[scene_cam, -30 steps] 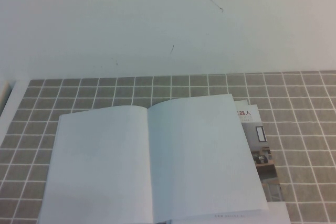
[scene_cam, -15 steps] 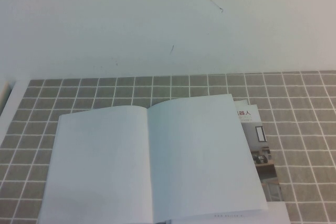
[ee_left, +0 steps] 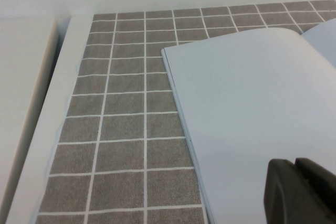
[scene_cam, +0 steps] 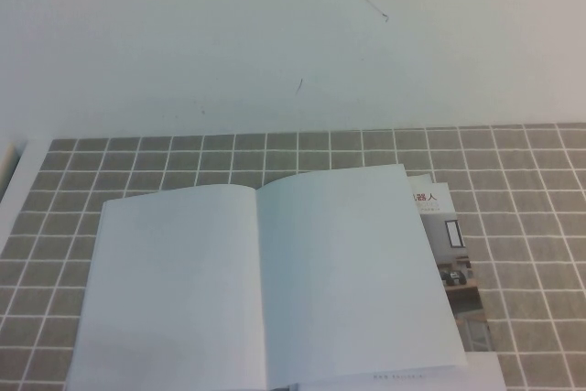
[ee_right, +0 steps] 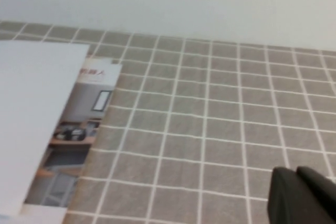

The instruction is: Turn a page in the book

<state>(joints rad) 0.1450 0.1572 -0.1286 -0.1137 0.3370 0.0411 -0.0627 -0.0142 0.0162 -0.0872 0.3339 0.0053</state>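
The book (scene_cam: pixel 265 281) lies open on the grey tiled mat, and both facing pages are blank white. The page's printed face with the robot arm and table is hidden; I cannot tell which blank sheet it is. A printed sheet with red characters and a room photo (scene_cam: pixel 453 254) sticks out from under the right page. Neither gripper shows in the high view. In the left wrist view my left gripper (ee_left: pixel 295 163) is shut and empty well up near the book's left page (ee_left: pixel 252 103). In the right wrist view my right gripper (ee_right: pixel 296 170) is shut and empty over the mat, right of the book (ee_right: pixel 31 108).
The grey tiled mat (scene_cam: pixel 531 226) covers the table up to a white wall (scene_cam: pixel 275 34). A white strip of table (ee_left: pixel 47 129) and a pale slab (ee_left: pixel 21 103) lie left of the mat. Bare mat shows on both sides of the book.
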